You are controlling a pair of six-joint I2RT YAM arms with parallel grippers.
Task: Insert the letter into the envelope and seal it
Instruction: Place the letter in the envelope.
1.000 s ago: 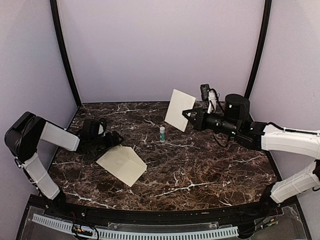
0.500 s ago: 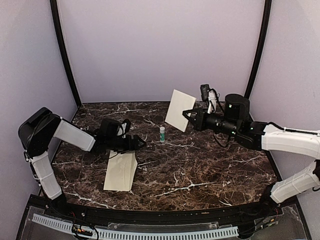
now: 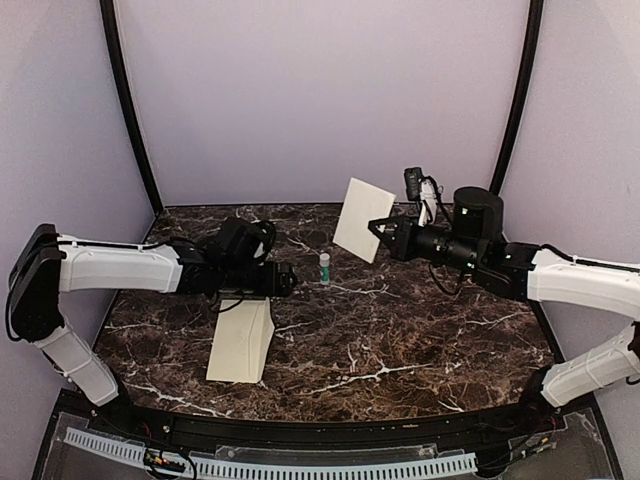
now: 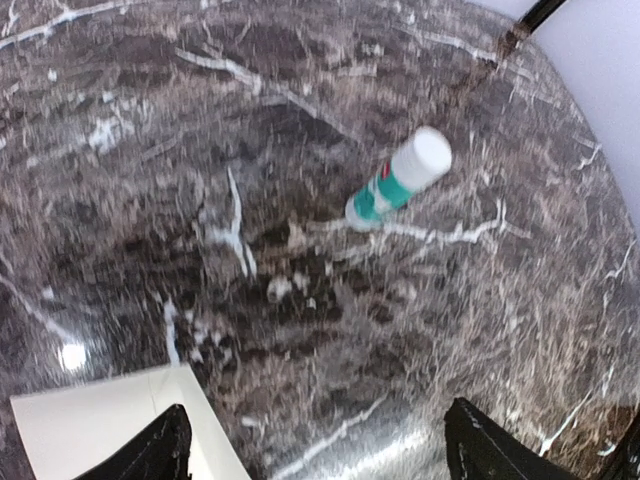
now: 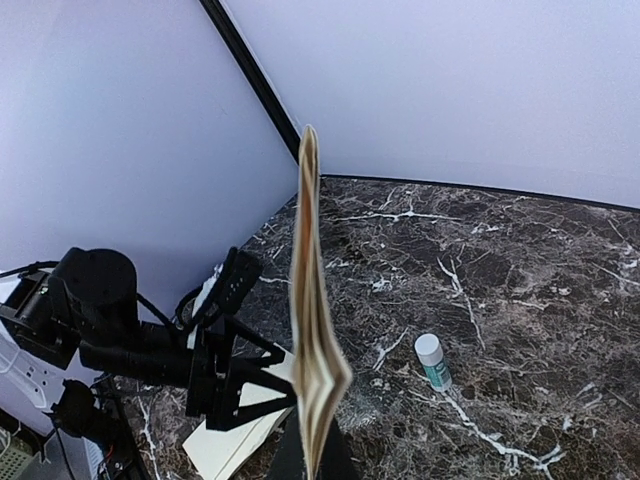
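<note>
The letter [image 3: 362,219] is a folded beige sheet held upright above the back of the table, and my right gripper [image 3: 379,233] is shut on its lower right edge. In the right wrist view the letter [image 5: 312,330] shows edge-on, its layers rising from the right gripper [image 5: 315,462]. The cream envelope [image 3: 241,341] lies flat near the front left. My left gripper [image 3: 285,280] hovers open just past the envelope's far end, with nothing between its fingers. In the left wrist view a corner of the envelope [image 4: 85,430] sits by the left fingertip [image 4: 160,452].
A small green-and-white glue stick [image 3: 324,268] stands on the dark marble table [image 3: 420,330] between the two grippers, also seen as the glue stick [image 4: 400,180] ahead of the left gripper. Lilac walls and black curved posts [image 3: 128,110] enclose the back and sides.
The left arm has stretched right toward the table's middle. The envelope swung from a diagonal lie to pointing front to back. The right arm with the letter barely moved.
</note>
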